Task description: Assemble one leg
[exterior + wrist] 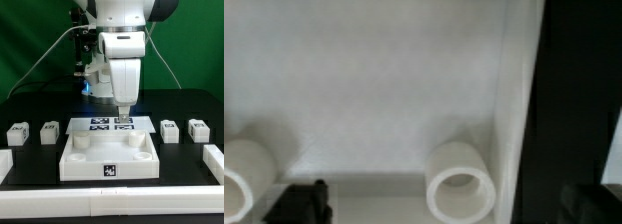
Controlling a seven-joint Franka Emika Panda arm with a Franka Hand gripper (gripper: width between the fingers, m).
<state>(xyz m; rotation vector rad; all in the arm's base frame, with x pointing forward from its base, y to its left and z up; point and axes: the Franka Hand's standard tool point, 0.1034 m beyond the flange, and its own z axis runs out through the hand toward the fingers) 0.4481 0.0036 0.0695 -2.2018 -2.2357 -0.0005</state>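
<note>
Four small white stubby plastic legs (pixel 48 130) are sitting on the black bench (pixel 35 112), two mid-left and two mid-right, with their tags facing the camera; long axis unclear. The hand (pixel 122 112) is hovering over the white tray-like tabletop (pixel 110 160); its finger spread is indiscernible.

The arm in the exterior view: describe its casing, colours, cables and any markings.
The arm has a glossy white, rounded casing with black sections near the top. It ends in a white block tapering down to short pale jaws. A dark box with a blue glow sits on its side, towards the exterior view's left. A thin pale cable loops off behind. No markings are legible.
</note>
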